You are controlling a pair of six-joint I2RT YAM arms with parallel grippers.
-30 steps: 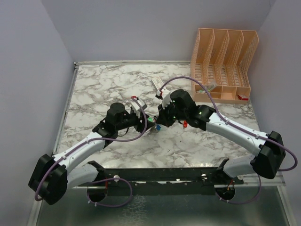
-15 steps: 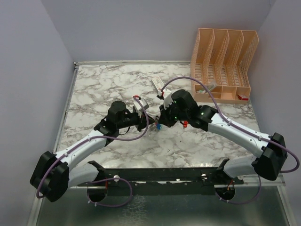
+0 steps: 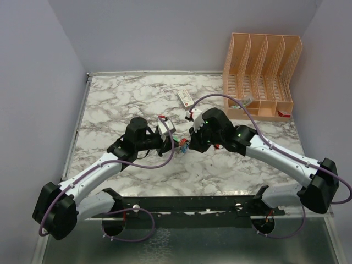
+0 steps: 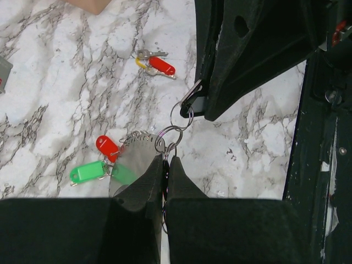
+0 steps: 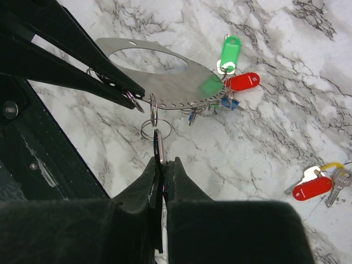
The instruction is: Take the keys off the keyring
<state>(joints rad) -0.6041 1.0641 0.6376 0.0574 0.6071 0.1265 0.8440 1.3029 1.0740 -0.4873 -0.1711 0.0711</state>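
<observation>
In the right wrist view, the left gripper [image 5: 127, 94] reaches in from the upper left. Its jaws are pressed together on the tip of the keyring [image 5: 181, 88], a flat grey band with an oval opening, held across the upper centre over the marble table [image 5: 264, 137]. From that tip a short ring chain [image 5: 151, 118] of small wire rings drops to the right gripper [image 5: 163, 164] at bottom centre. Its jaws are clamped tight on the chain's lower end along with a thin dark piece; whether that is a key blade or a ring I cannot tell. Right of centre, the keys [image 5: 242, 81] with green, red and blue heads bunch at the band's far end, threaded on it. At the lower right a loose pair [image 5: 312, 188], one red-headed with a yellow loop, lies on the marble well apart from the band.

Judging by that, the job is only begun: one small set seems to be off, the main bunch is not. What is left is freeing the chain, then sliding off every coloured key.
</observation>
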